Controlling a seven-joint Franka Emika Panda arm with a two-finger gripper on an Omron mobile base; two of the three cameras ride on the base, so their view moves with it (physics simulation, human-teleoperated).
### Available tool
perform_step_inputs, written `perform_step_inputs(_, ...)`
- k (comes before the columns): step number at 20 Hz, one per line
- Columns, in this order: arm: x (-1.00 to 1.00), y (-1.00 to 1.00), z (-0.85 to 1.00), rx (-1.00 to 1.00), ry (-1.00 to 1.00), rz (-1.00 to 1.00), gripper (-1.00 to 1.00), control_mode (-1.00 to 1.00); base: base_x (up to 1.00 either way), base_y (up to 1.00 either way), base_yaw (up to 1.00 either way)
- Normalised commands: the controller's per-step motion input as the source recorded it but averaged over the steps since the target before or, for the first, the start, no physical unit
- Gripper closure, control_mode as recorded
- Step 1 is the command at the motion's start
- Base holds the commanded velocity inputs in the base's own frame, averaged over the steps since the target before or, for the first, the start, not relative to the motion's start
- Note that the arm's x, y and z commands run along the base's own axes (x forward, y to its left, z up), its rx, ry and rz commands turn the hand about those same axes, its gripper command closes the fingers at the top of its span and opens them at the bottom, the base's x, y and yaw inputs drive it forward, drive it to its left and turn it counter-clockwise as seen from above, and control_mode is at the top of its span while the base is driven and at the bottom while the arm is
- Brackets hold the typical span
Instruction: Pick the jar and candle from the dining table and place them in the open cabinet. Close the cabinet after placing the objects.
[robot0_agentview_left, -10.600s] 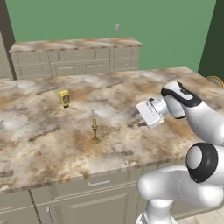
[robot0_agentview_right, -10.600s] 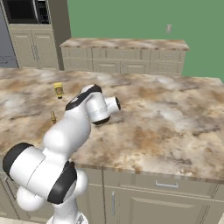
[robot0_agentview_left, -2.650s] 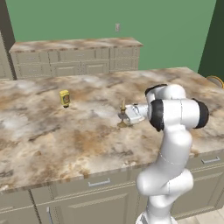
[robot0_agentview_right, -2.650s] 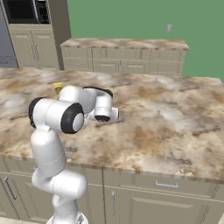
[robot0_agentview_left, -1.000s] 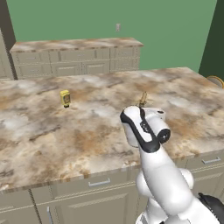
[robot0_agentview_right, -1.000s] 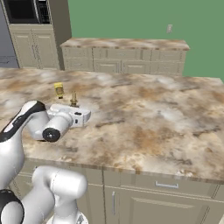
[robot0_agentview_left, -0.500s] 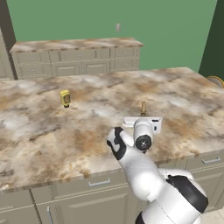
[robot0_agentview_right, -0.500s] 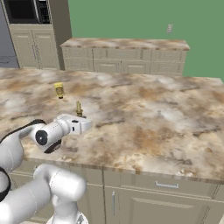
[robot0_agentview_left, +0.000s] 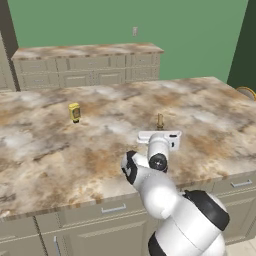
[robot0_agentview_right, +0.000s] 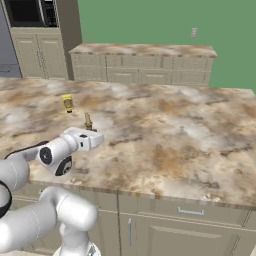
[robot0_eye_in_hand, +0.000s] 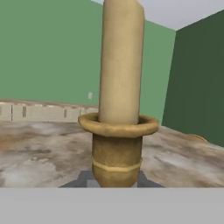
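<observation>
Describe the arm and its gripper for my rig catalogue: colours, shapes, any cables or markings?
The arm is made of glossy white rounded segments with dark bands and round dark caps at the joints. Its hand is a white boxy block, and the gripper has small dark finger tips. No cables or markings are visible.

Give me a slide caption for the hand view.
Gripper shut on the candle, held upright above the marbled dining table, green walls behind.

The marbled dining table (robot0_agentview_left: 60, 150) bears a small yellow container (robot0_agentview_left: 74, 112).
</observation>
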Motion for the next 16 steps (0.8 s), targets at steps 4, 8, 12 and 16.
perform_step_inputs(4,-0.10,0.00,0.55,0.00,0.22,0.06,1.00,-1.00,0.00,0.00,0.00)
perform_step_inputs(8,-0.16,0.05,0.42,-0.01,0.34,0.06,1.00,-1.00,0.00,0.00,0.00)
perform_step_inputs(12,-0.11,0.32,0.47,-0.08,0.32,0.00,1.00,-1.00,0.00,0.00,0.00)
perform_step_inputs(16,-0.12,0.07,0.53,0.00,0.15,0.00,1.00,-1.00,0.00,0.00,0.00)
